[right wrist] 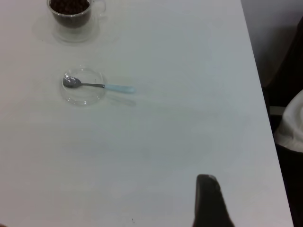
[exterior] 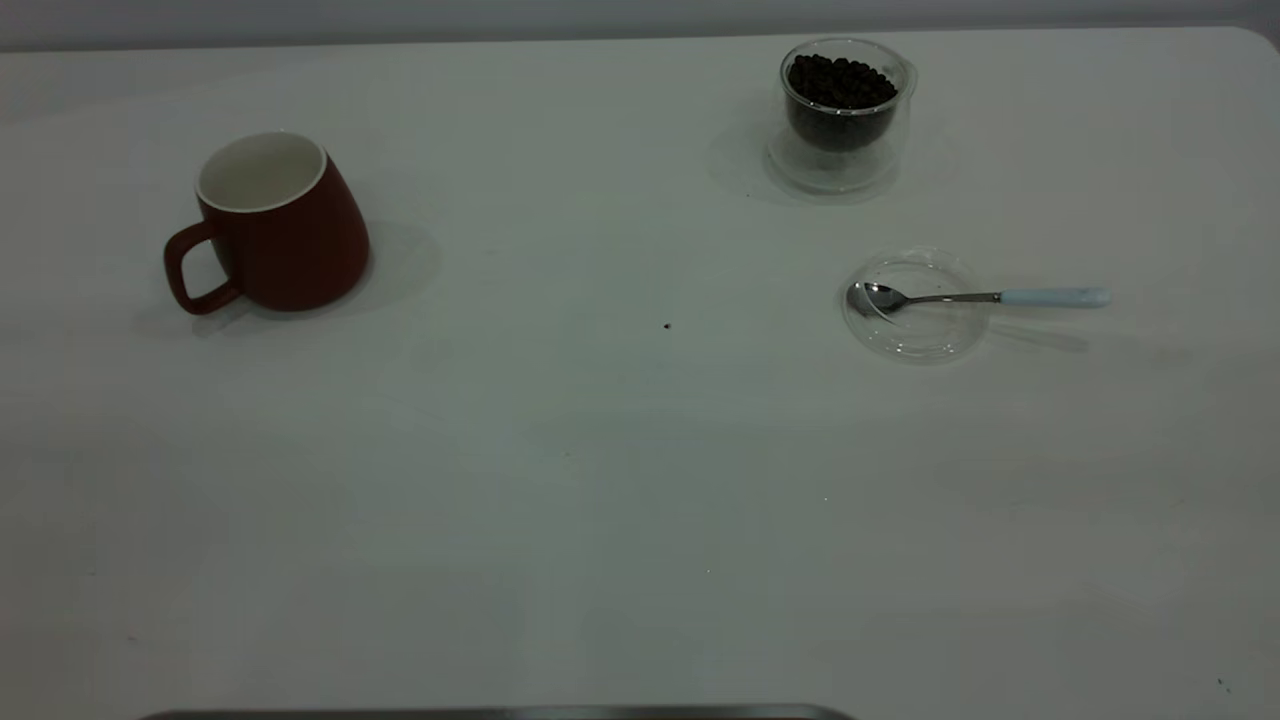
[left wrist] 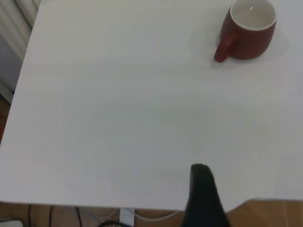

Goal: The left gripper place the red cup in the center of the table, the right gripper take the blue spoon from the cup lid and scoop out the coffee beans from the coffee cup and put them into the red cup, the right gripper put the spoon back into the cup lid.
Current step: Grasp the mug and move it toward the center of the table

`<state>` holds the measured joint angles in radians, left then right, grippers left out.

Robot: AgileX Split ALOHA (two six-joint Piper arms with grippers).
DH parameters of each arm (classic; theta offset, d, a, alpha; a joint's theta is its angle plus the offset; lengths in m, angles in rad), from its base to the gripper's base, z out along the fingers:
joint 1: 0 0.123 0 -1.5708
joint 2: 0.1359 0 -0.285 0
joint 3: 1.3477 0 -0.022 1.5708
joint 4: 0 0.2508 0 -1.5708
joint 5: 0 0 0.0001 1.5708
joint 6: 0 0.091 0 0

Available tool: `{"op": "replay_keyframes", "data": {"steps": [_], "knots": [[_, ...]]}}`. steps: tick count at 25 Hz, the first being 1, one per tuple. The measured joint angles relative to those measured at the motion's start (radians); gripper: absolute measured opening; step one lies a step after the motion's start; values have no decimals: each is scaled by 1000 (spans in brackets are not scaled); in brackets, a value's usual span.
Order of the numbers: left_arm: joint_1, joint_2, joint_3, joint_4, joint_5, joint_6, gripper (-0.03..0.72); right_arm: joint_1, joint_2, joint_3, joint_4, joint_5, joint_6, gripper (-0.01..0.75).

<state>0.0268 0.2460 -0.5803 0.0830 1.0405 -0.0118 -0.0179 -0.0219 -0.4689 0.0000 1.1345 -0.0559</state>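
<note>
The red cup (exterior: 275, 225) stands upright and empty at the table's (exterior: 600, 480) left, its handle toward the front left; it also shows in the left wrist view (left wrist: 248, 30). The coffee cup (exterior: 843, 112) at the back right holds the coffee beans (exterior: 840, 82). The cup lid (exterior: 915, 305) lies in front of it. The blue spoon (exterior: 985, 297) rests with its bowl in the lid and its handle sticking out to the right. My left gripper (left wrist: 201, 198) is over the table's edge, far from the red cup. My right gripper (right wrist: 210, 203) is far from the spoon (right wrist: 97, 85). Neither arm shows in the exterior view.
A tiny dark speck (exterior: 667, 325) lies near the table's middle. A dark strip (exterior: 500, 713) runs along the front edge. The left wrist view shows wooden floor (left wrist: 274, 213) past the table's edge; the right wrist view shows dark shapes (right wrist: 289, 94) beyond it.
</note>
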Motion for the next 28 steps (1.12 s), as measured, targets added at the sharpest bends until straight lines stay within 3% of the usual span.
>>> {"op": "replay_keyframes", "data": {"steps": [12,21,28], "knots": [[0,882,-238,5,-348,256,587,0,0,0,0,0,0,496],[0,1455,-638,11,-344,674,587,0,0,0,0,0,0,496],[0,1753,-831,12,-327,969,587,0,0,0,0,0,0,496]]}}
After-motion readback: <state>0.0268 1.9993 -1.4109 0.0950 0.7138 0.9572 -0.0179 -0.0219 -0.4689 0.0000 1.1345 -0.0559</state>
